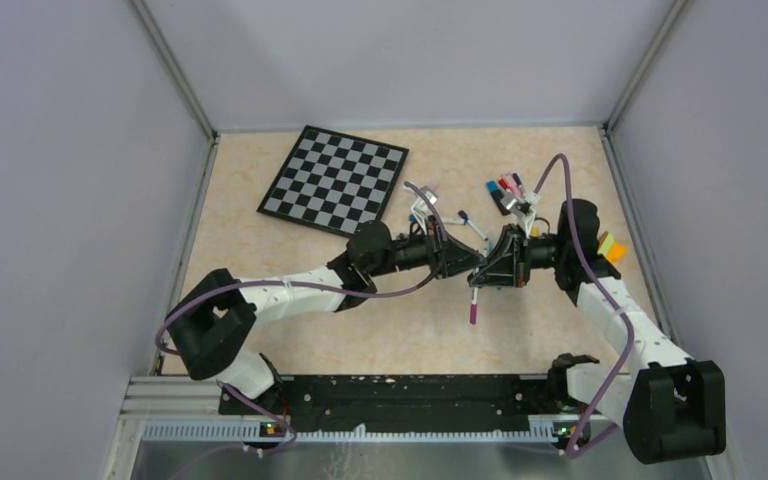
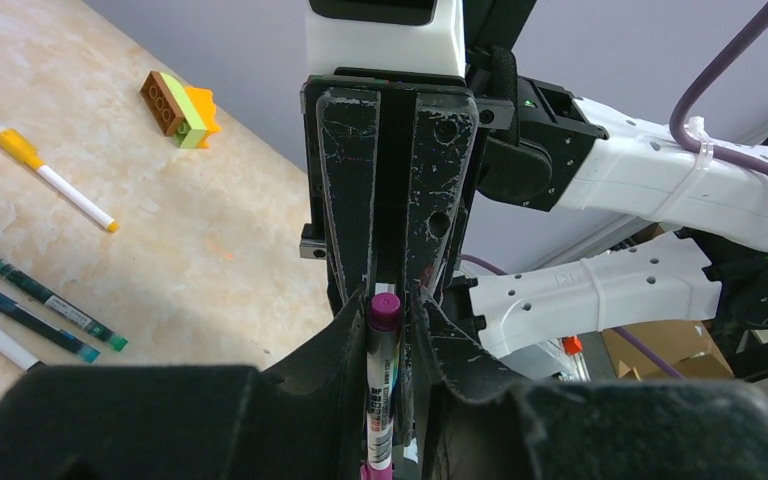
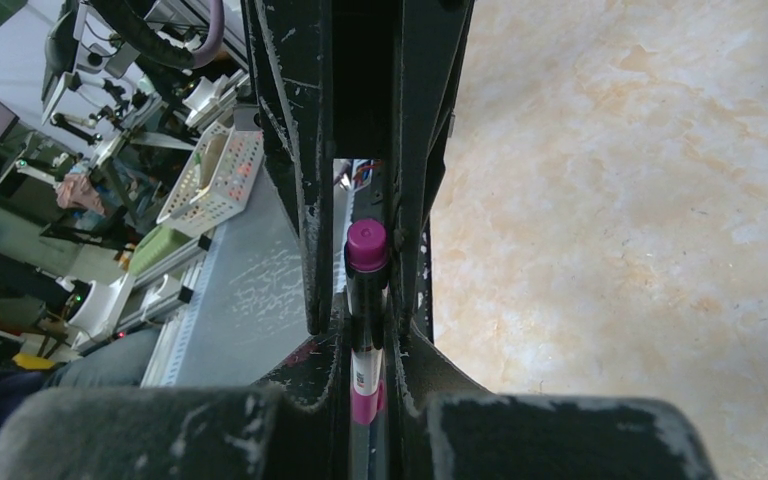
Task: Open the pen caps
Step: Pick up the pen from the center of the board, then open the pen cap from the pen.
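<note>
Both grippers meet above the middle of the table on one pen (image 1: 474, 303). It has a white body, and its purple end hangs toward the near edge. In the left wrist view a purple cap (image 2: 384, 312) tops the pen, which stands between the fingers of my left gripper (image 2: 390, 300). The fingers lie against it on both sides. In the right wrist view my right gripper (image 3: 365, 320) is shut on the same pen (image 3: 364, 365), whose purple end (image 3: 366, 245) faces the camera. Loose pens (image 1: 505, 190) with coloured caps lie at the back right.
A black-and-white chessboard (image 1: 335, 180) lies at the back left. A yellow-orange block (image 1: 612, 247) sits by the right wall, behind the right arm. More pens (image 1: 425, 200) lie behind the left gripper. The left wrist view shows a yellow-capped pen (image 2: 55, 180) and teal pens (image 2: 45, 300).
</note>
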